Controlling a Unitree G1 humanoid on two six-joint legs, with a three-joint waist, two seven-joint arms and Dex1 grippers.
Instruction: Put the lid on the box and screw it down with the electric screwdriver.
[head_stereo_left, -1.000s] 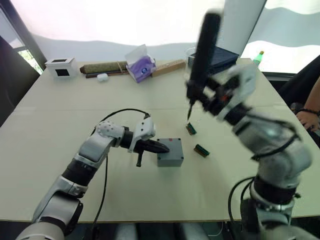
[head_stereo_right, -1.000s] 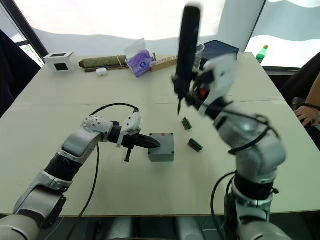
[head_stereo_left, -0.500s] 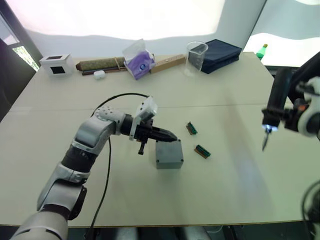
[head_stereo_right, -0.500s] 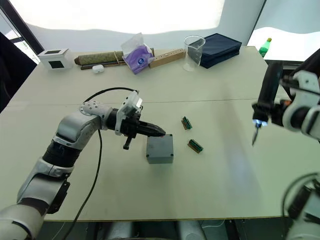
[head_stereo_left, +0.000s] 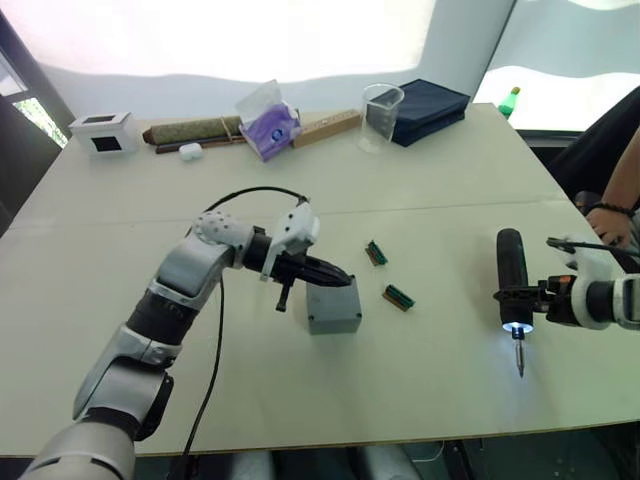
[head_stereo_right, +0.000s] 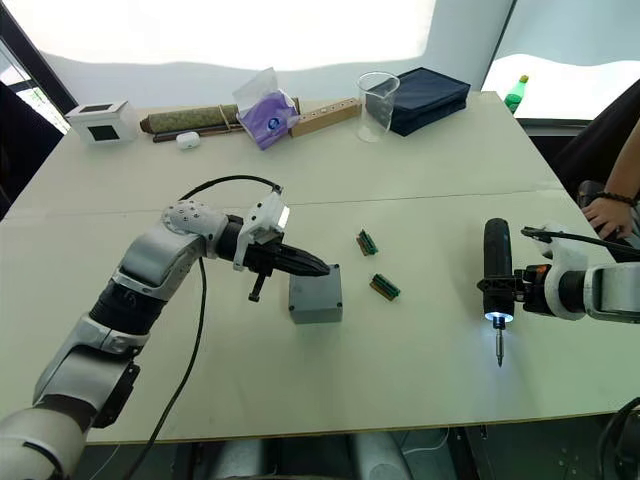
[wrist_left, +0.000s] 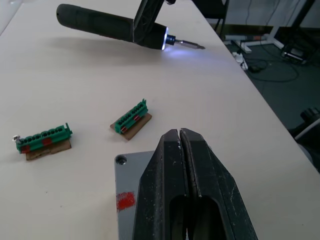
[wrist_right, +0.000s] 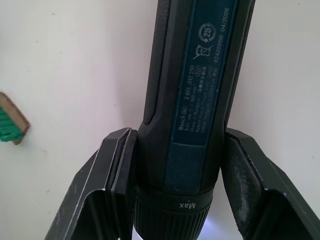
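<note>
Trouble could come from distance: the right gripper (head_stereo_right: 512, 291), clamped on the electric screwdriver (head_stereo_right: 494, 272), hovers well apart from the box (head_stereo_right: 314, 294) mid-counter, where the left gripper (wrist_left: 181, 137), fingers pressed together and empty, hovers just over the lid (wrist_left: 127, 185); a slip would shift it.

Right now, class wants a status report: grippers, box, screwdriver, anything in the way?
Left gripper shut, fingertips over the box. Right gripper clamped on the electric screwdriver, light on, well off from box. Two green connector pieces on table between them.
</note>
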